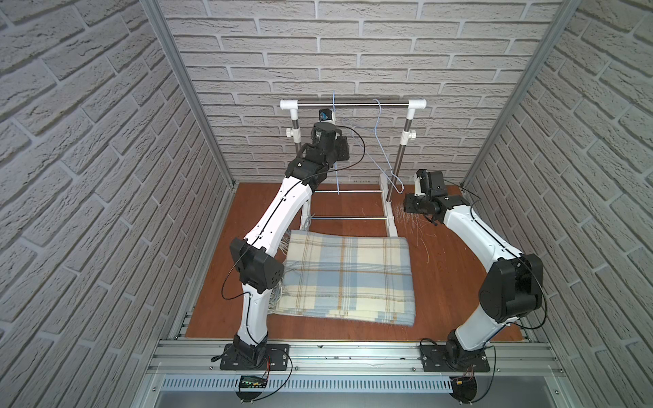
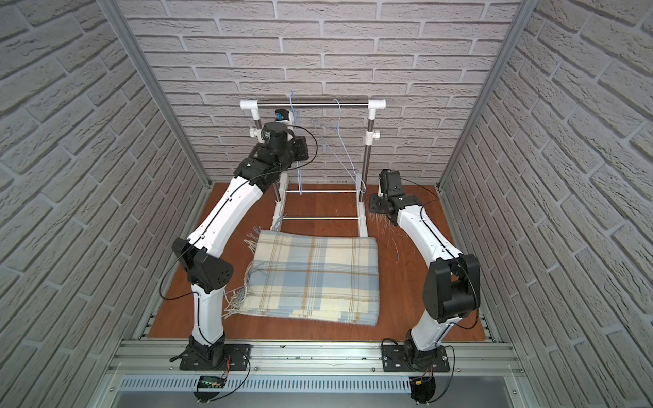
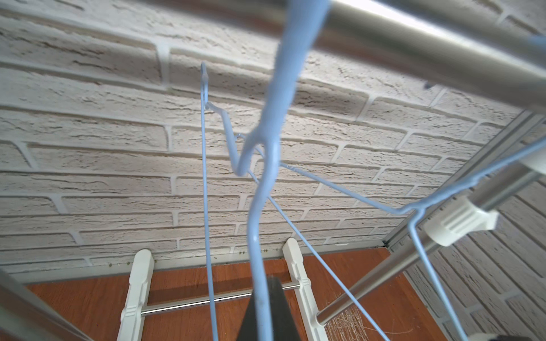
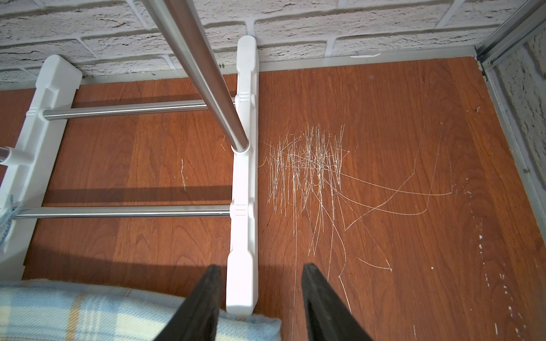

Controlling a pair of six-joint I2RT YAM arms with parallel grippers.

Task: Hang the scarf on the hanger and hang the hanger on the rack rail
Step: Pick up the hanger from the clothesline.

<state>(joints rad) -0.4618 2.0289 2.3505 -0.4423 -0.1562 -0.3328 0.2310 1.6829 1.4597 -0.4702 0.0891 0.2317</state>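
blue wire hanger (image 3: 267, 180) clamped in closed left gripper (image 3: 266, 292); right gripper (image 4: 261, 267) half open, empty, over wooden surface (image 4: 384, 118) by plaid scarf (image 1: 348, 279); display (image 1: 252, 382) text unreadable.

Bright even light; close hanger (image 3: 266, 183) blurred.

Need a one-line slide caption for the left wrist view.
Left gripper shut on a blue hanger hooked over the steel rail.

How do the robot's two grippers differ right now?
The left gripper is high by the rail, the right gripper low over the floor. The left is shut on a blue hanger; the right is open and empty. Both have dark fingers.
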